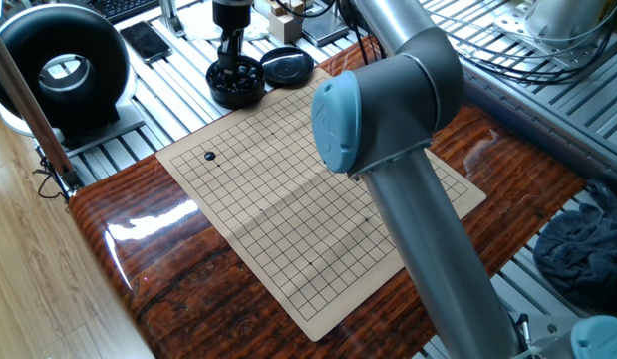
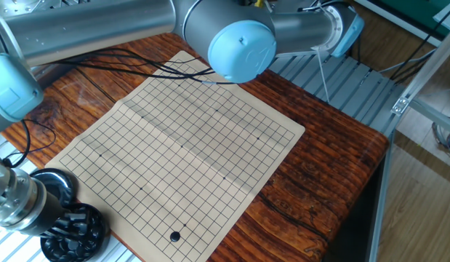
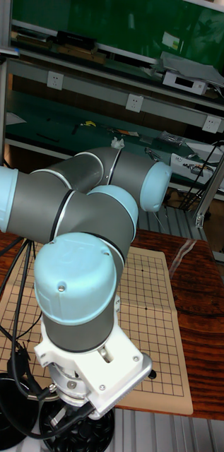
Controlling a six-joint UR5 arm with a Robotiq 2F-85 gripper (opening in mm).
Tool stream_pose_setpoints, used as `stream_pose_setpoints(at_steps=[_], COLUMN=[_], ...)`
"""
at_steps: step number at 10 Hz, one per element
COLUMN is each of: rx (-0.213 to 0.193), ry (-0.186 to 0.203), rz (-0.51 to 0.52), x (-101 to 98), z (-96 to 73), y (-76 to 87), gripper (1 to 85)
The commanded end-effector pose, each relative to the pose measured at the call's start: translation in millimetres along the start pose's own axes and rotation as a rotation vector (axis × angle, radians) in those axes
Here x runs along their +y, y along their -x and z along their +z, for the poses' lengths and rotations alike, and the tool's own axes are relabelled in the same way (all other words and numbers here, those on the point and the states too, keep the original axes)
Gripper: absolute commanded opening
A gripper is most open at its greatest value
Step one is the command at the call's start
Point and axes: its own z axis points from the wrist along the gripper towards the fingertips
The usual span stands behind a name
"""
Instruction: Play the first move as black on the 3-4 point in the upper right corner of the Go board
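The tan Go board (image 1: 288,214) lies on the wooden table. A single black stone (image 1: 210,156) sits on a grid point near the board's corner by the bowl; the other fixed view shows the same stone (image 2: 174,236) near the board's (image 2: 188,138) bottom edge. My gripper (image 1: 231,62) points down into the black bowl of stones (image 1: 236,85) just off the board's far corner. The fingertips are dark against the bowl, so I cannot make out their state. In the tall fixed view the wrist hides the fingers.
The arm's big elbow (image 1: 378,110) hangs over one edge of the board. The bowl's lid (image 1: 286,67) lies beside the bowl. A black ring-shaped device (image 1: 64,65) and a phone (image 1: 146,40) are at the back left. A dark cloth (image 1: 587,249) lies right.
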Motion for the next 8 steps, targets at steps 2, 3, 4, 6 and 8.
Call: stream_pose_setpoints(at_steps=[2, 3, 4, 6, 8], rx=[-0.019, -0.017, -0.003, 0.002, 0.009], ry=[0.023, 0.011, -0.028, -0.042, -0.024], rz=[0.003, 0.001, 0.002, 0.0, 0.001], x=[5.9, 4.2, -3.3, -5.1, -0.2], z=[-3.0, -4.6, -7.1, -9.2, -9.0], y=[3.5, 3.2, 0.9, -0.4, -2.1], gripper=[24.7, 25.7, 25.7, 25.7, 26.0])
